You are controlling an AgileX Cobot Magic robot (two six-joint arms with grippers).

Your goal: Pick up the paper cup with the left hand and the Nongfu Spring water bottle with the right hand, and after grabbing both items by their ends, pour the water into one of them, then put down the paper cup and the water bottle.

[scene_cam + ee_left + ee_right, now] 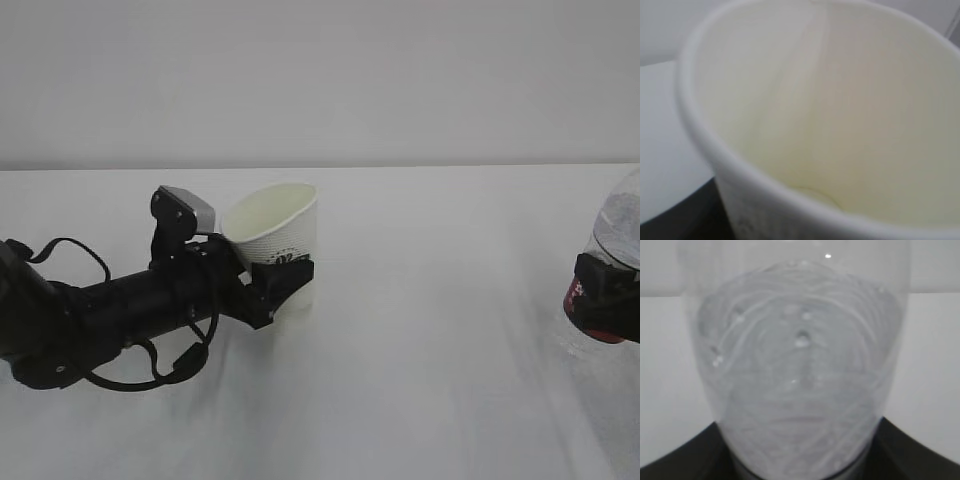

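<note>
The paper cup (272,240) has a matt white wall with fine embossed texture — its inside is smooth, creamy paper. The water bottle (795,365) is clear glossy plastic, ribbed and beaded with droplets — the table (420,330) looks smooth, matt white.

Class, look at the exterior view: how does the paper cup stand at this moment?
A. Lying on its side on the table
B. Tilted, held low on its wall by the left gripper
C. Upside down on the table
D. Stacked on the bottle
B: the paper cup leans with its open mouth up, and the left gripper clamps its lower wall.
</note>
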